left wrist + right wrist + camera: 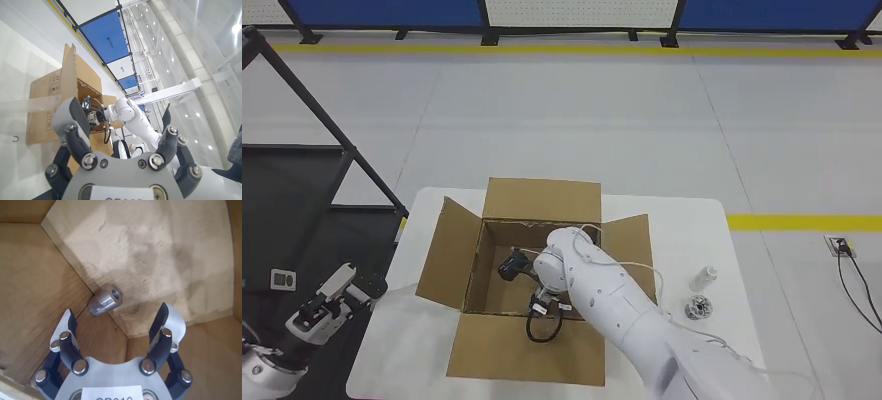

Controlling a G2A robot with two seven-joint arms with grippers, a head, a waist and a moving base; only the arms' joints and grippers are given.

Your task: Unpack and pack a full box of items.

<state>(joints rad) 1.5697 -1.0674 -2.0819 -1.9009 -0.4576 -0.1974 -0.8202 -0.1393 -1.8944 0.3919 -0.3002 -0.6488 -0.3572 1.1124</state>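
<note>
An open cardboard box [467,262] stands in the middle of the white table, flaps spread. My right arm leans into it, and my right gripper [118,311] hangs open just above the box floor. A small grey metal cylinder with a centre hole [105,302] lies on its side against a box wall, a little beyond the left fingertip [72,318]. My left gripper [121,111] is open and empty, off the table's left edge [342,290], pointing toward the box [45,89].
On the table to the right of the box stand a small white bottle [702,278] and a small round metal part [699,307]. A tiny black C-shaped ring [15,138] lies on the table left of the box. A dark frame [332,160] rises at the left.
</note>
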